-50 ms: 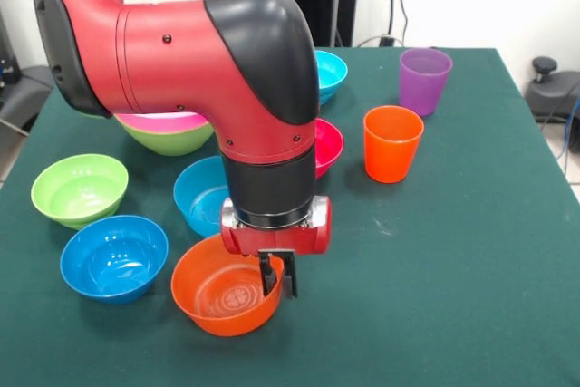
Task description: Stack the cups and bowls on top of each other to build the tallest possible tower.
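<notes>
The orange bowl (227,299) has its rim pinched between the gripper's (278,280) narrowed fingers, while behind it the arm (181,52) half hides the pink-on-green tower (168,133).

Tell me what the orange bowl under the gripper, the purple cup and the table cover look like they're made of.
The orange bowl looks like glossy moulded plastic: bright highlights run along its rim and inside. The purple cup seems to be thin, slightly translucent plastic, since its wall lets light through. The table cover looks like matte green cloth or felt, with no shine and faint specks; the exact fabric can't be told.
</notes>
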`<state>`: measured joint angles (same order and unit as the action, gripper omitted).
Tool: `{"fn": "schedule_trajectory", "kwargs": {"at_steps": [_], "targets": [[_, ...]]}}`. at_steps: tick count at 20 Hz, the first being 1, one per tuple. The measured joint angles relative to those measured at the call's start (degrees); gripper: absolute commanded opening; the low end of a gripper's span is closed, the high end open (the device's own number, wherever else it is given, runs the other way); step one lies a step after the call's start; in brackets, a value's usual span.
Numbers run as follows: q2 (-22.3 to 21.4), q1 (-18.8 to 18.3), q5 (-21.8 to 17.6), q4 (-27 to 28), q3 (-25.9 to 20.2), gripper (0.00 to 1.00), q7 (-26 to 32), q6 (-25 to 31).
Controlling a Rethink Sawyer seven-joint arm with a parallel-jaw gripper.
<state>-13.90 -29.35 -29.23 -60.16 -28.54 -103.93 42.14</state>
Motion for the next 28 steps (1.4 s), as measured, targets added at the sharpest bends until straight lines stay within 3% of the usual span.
{"fn": "schedule_trajectory", "kwargs": {"at_steps": [6,10,28], "targets": [[-2.00,0.27,0.26,-2.41,0.61,0.00,0.00,-0.29],[-7.74,0.59,2.39,-7.99,0.72,0.00,0.00,-0.25],[-27.30,0.55,12.21,-18.29,0.82,0.00,0.00,3.17]]}}
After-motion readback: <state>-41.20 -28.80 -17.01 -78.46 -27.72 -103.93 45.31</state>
